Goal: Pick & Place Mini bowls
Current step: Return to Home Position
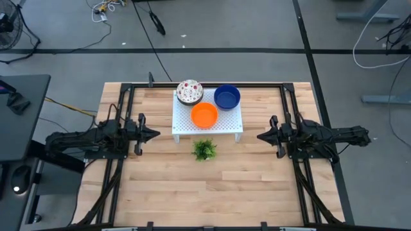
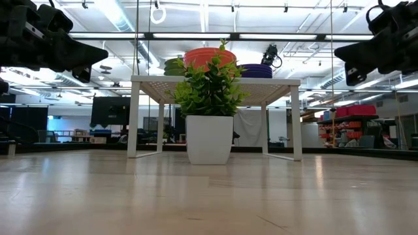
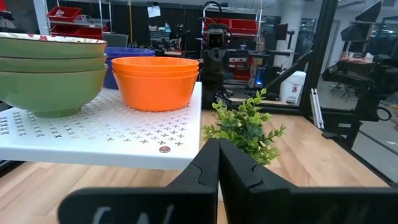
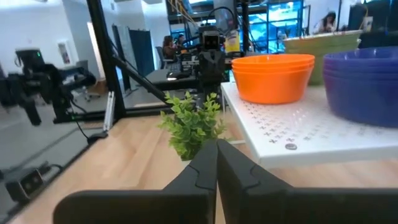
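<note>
Three stacks of mini bowls stand on the white perforated rack (image 1: 225, 125) at the table's far middle: a speckled white stack, green outside (image 1: 189, 92), an orange stack (image 1: 204, 115) and a blue stack (image 1: 227, 97). The same stacks show in the left wrist view: green (image 3: 50, 74), orange (image 3: 155, 81), blue (image 3: 127, 56). My left gripper (image 1: 156, 134) is shut, held level left of the rack, its tips (image 3: 217, 149) together. My right gripper (image 1: 259, 136) is shut right of the rack, tips (image 4: 216, 149) together. Neither touches anything.
A small green plant in a white pot (image 1: 204, 149) stands on the table just in front of the rack, between the two grippers. Black frame rails (image 1: 122, 102) run along the table's left and right sides. Bare wood lies toward the near edge.
</note>
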Robot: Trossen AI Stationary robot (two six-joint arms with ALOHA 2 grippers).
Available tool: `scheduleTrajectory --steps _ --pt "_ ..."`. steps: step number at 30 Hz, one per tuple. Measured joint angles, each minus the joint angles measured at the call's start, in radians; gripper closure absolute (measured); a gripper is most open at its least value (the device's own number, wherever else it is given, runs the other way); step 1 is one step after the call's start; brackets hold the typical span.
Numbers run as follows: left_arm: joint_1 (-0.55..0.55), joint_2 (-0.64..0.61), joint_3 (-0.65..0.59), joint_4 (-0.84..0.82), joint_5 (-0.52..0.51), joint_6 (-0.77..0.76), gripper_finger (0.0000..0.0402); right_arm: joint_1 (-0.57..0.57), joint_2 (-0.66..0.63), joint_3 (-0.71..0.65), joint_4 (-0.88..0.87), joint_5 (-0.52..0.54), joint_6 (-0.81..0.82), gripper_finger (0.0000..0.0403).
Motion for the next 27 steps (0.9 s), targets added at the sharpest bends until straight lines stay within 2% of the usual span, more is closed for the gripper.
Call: scheduleTrajectory --steps 27 --pt "0.000 0.000 0.000 0.000 0.000 0.000 0.0396 0.001 0.007 -0.001 0.001 -0.003 0.009 0.0389"
